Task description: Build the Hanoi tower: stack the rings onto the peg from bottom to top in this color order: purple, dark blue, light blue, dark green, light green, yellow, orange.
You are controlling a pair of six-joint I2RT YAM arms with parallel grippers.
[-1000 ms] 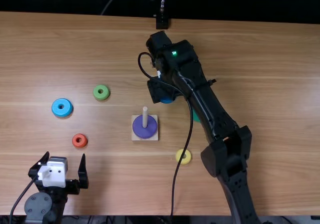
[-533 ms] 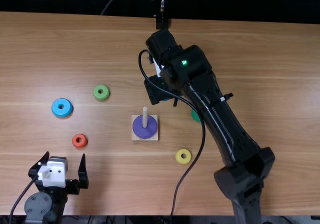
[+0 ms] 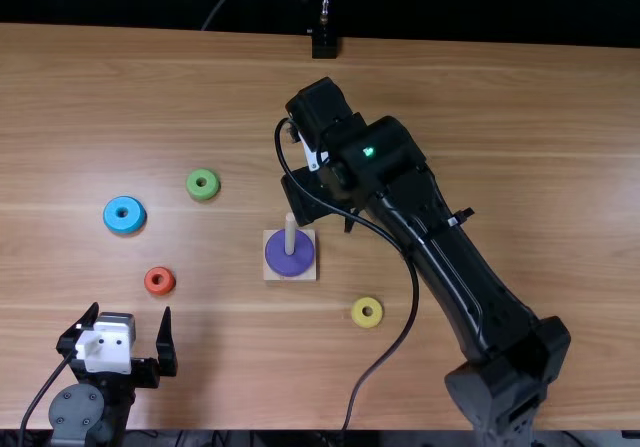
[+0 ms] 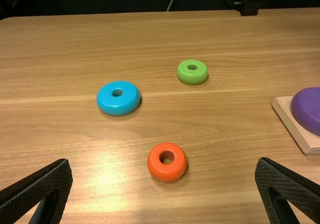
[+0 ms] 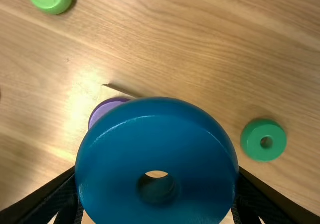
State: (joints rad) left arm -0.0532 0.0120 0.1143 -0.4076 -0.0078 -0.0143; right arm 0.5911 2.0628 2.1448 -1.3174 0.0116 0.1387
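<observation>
Dark blue ring: thick, glossy, rounded plastic ring (image 5: pixel 157 146), gripped in the right tool (image 3: pixel 312 195); flat face and centre hole toward the wrist camera.
Right tool: closed on the ring's sides, fingers well apart by the ring's width. From the top view, tool just beyond the peg.
Peg stand: square pale wooden base (image 3: pixel 272 273) with an upright, round, pale peg (image 3: pixel 290 233).
On the peg: one ring, wide smooth purple plastic (image 3: pixel 289 259), flat on the base; peg sticks up clear through it.
Yellow ring: small, plastic (image 3: pixel 367 321), flat, nearer the robot than the stand and right of it.
Light green ring: plastic (image 3: pixel 203 193), flat, left of the stand and farther out.
Orange ring: small, plastic (image 3: pixel 160 289), flat, left of the stand.
Light blue ring: broad, plastic (image 3: pixel 124 224), flat, left of the light green one.
Dark green ring: plastic (image 5: pixel 254 141), flat, apart from the stand.
Left tool: (image 3: pixel 125 317) at the near edge, fingers spread wide, holding nothing.
Tabletop: light brown wood grain (image 3: pixel 560 167).
</observation>
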